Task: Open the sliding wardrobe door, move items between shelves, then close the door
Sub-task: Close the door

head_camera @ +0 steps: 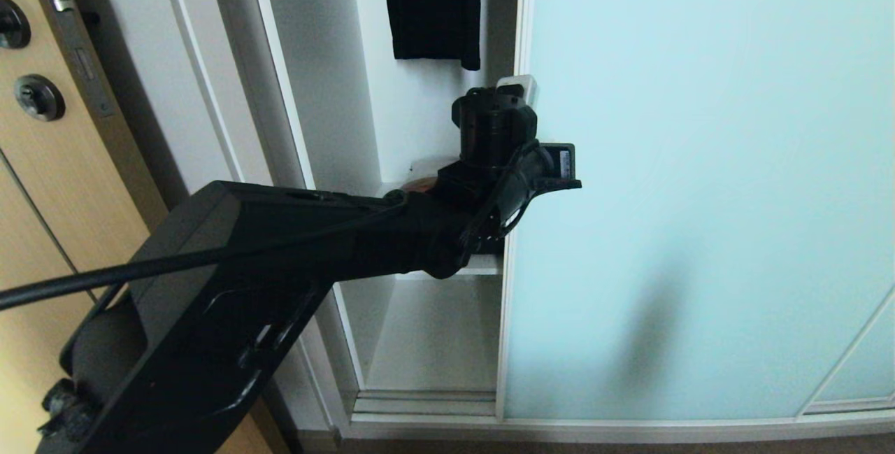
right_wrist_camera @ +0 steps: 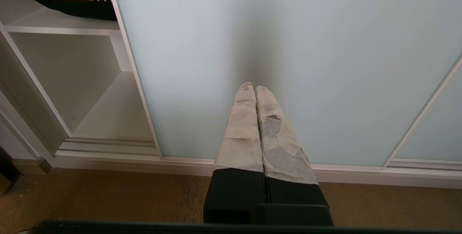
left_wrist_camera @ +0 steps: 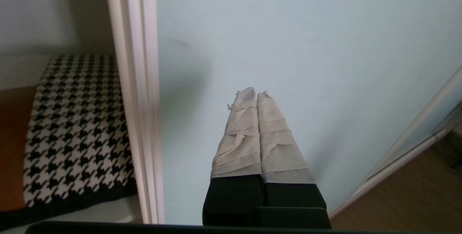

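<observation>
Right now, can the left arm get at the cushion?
Probably not yet. The left gripper is shut, facing the sliding wardrobe door; the cushion lies past the door's frame edge, and the gap looks narrow.

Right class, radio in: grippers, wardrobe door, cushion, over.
Left gripper shut, at door edge. Right gripper shut, parked. Sliding door part open. Cushion on shelf, door overlapping it.
</observation>
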